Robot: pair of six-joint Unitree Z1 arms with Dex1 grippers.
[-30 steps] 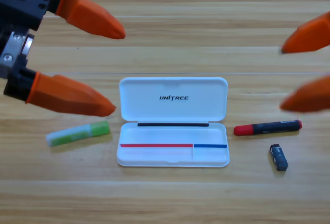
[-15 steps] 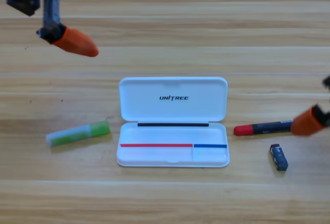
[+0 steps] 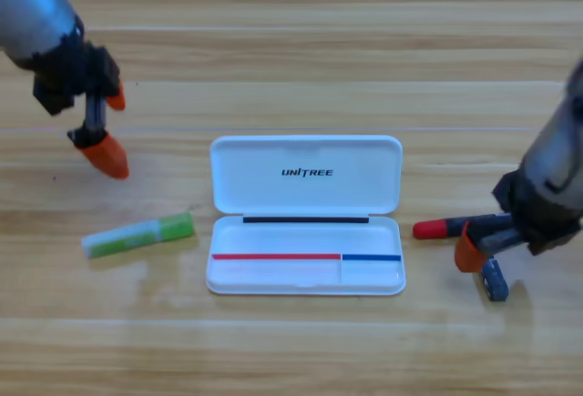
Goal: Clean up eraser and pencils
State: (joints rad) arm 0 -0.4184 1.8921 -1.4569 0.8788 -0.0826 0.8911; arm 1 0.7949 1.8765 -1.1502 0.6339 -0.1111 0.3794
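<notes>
Nothing is packed yet. White Unitree pencil case (image 3: 305,232) lies open mid-desk, lid flat toward the top of the view, tray toward the bottom; no pencil or eraser in the tray.

Left side: green-ended pale stick (image 3: 138,236) lies on the wooden desk (image 3: 301,59), just left of the case tray, tilted slightly, green end toward the case. Left gripper (image 3: 105,129) is up and to the left of it, well apart, pointing down. Two orange jaws show, one large and low, one small tip higher; a gap reads between them, so I take the left gripper as parted, holding nothing.

Right side: red-ended black marker (image 3: 446,228) lies just right of the tray, red end toward the case; its far end is covered by the arm. Eraser (image 3: 495,280), dark small block, sits just below the marker's covered end. Right gripper (image 3: 475,252) has come in low over this pair. One orange jaw shows between marker and eraser, still a little above both; the other jaw is hidden by the black body. It is spread; cannot tell which item it is after.

Judgement: task at the start. Three items left to place: green stick, marker, eraser. First grasp appears to be underway on the right.
</notes>
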